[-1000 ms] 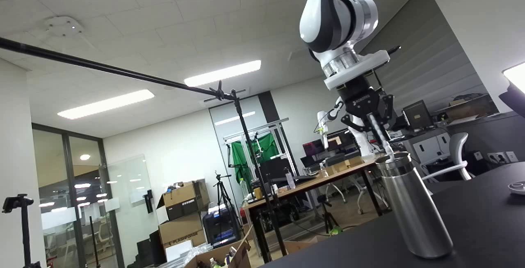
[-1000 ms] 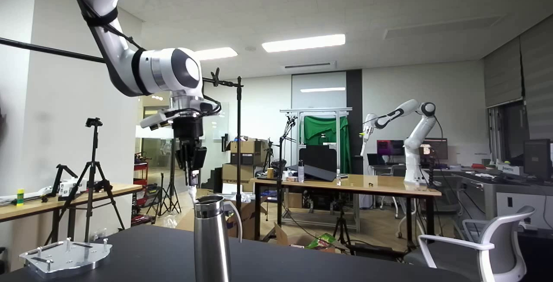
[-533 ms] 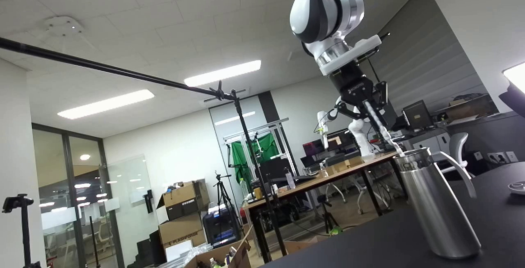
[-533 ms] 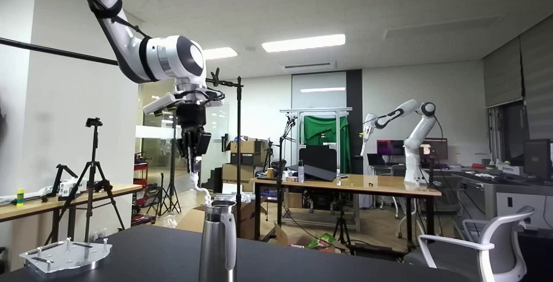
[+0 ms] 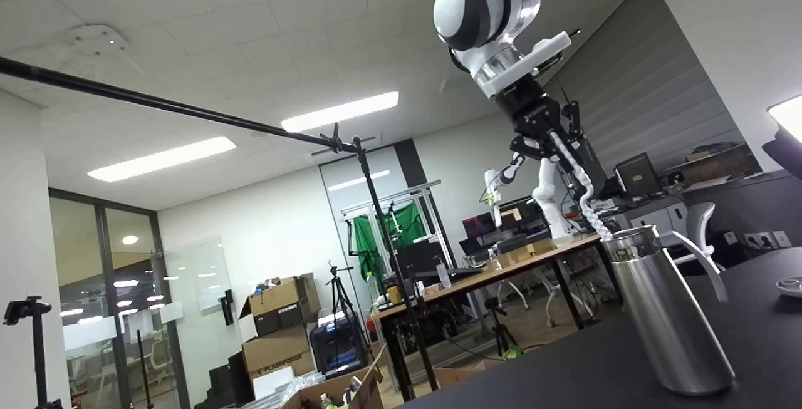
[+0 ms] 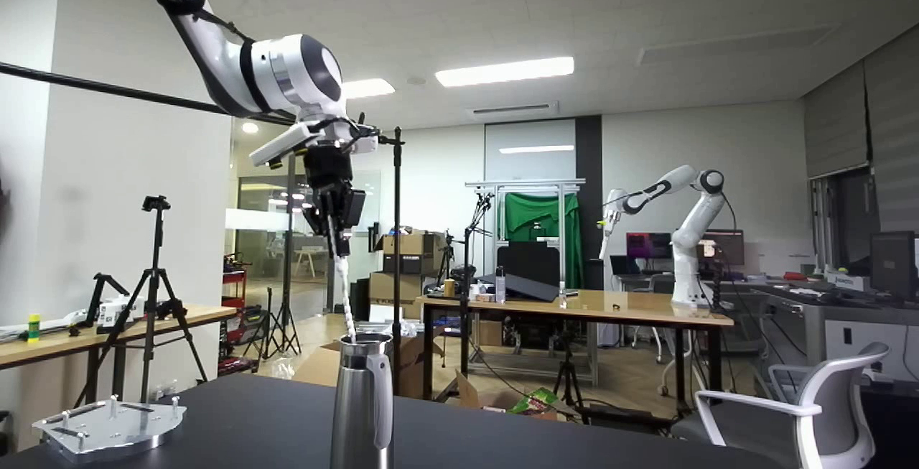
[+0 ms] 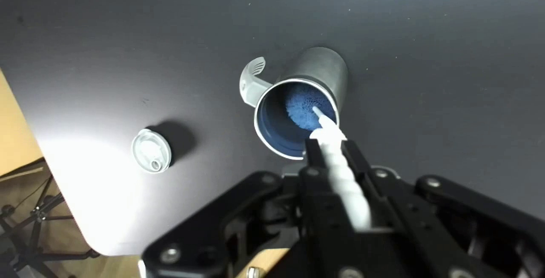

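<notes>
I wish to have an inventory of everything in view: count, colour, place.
Pitcher: 1, silver, standing on the work table
Brush: 1, white and blue, head inside the pitcher
Lid: 1, pale, beside the pitcher
Work table: 1, black, under the pitcher
Pegged plate: 1, silver, on the work table
Wooden tables: at least 2, light brown, behind
Second arm: 1, white, behind
Chairs: several, grey, behind
Boxes: several, brown, behind
Tripods: several, black, behind
Cloth: 1, green, behind
Monitors: several, dark, behind
Ceiling lights: several, white, overhead
Small clutter: many, mixed colours, behind
Robot arm: 1, white and black, above the pitcher
Gripper: 1, black, shut on the brush
</notes>
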Motion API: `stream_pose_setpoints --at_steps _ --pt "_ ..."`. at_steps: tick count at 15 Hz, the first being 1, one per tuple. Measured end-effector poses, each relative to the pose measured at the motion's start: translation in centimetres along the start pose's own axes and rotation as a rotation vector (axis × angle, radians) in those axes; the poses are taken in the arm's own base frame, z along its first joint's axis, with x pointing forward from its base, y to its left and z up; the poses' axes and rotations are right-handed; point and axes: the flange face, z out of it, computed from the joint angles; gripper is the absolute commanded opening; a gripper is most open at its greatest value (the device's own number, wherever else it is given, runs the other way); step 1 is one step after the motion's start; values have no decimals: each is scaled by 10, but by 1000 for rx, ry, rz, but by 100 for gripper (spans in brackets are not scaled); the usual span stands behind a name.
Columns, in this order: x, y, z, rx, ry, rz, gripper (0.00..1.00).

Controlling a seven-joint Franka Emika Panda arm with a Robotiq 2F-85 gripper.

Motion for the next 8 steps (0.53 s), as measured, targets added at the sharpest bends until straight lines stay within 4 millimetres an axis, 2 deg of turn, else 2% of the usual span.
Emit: stream_pose_setpoints --at_steps 8 --pt "2 17 -71 -42 67 -72 4"
